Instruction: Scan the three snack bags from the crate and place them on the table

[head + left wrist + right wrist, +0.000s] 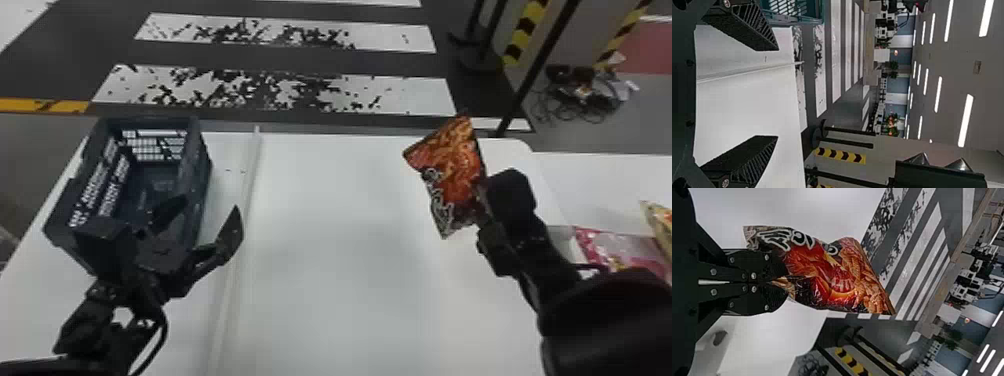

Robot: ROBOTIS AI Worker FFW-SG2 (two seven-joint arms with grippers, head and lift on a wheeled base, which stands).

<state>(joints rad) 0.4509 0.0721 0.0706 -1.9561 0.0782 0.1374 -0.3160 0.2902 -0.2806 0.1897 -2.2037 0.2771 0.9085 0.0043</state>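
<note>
The right gripper (481, 206) is closed to a narrow pinch on one end of the red snack bag (452, 172); the rest of the bag sticks out past the fingertips, tilted, over the white table (340, 225); the left gripper (209, 204) has its jaws wide apart with nothing between them, beside the crate (201, 167). A pink bag (617, 245) and a yellow bag (657, 222) lie on the outer side of the right jaws, near that forearm; whether those two touch, I cannot tell.

The step in hand looks like presenting or setting down the third bag; whether it is scanned, I cannot tell. The likeliest trouble is the grip itself – only one end is held, so the free end could swing or sag, and the bag could twist or slip if the arm turns fast; a crease near the jaws might also hide the code and spoil a scan. Carried outward to the other two, it could land on top of them, or the forearm could brush the pink bag, if the arm comes down too low; on the other side, a careless sweep of the spread left fingers could catch the crate's rim and drag it.
</note>
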